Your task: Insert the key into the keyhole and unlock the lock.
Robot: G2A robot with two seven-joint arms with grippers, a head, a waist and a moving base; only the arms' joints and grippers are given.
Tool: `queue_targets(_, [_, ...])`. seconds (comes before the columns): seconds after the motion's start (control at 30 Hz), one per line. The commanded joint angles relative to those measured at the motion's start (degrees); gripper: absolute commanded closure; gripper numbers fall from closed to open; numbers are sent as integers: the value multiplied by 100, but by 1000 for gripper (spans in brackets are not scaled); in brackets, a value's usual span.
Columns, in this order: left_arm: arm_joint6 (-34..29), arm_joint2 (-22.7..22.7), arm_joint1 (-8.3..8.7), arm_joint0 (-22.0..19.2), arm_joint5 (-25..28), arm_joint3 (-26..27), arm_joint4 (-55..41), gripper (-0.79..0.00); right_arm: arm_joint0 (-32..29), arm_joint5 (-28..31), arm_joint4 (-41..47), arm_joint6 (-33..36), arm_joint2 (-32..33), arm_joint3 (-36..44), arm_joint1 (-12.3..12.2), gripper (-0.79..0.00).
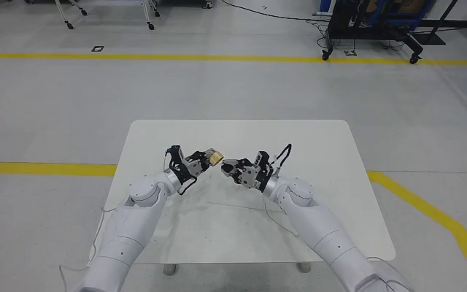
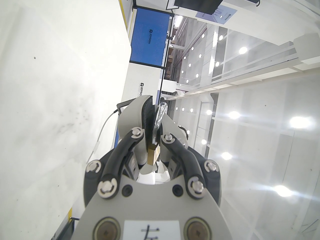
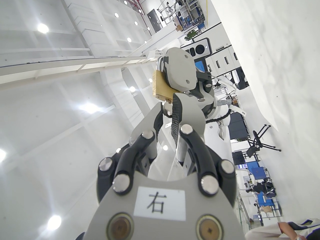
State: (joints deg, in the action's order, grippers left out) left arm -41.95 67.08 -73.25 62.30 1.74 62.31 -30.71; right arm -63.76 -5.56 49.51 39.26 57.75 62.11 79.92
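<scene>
Top view: lock faces key above desk.
Left hand clamps lock steady; right hand, at its 4 o'clock, closes around key to insert.

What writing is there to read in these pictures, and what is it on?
"左": white label behind the left hand.
"右": white label behind the right hand.
Blue panel: a brand mark, left unquoted.
Wall posters: too small to read.
Lock, key: no print legible.
</scene>
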Motion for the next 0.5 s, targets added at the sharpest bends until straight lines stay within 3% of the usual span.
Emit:
queue_targets(0.0, [-15,-6,-1,6,-4,9,8,0,1,60,-13,-54,2,-14,9,-46])
queue_targets(0.13, [-36,-24,-3,15,10,28,35,0,-24,119,-28,-128,7,-13,21,0])
queue_targets(0.47, [171,-37,23,109,489,250,549,0,-28,-162,743,404,149,-283,69,0])
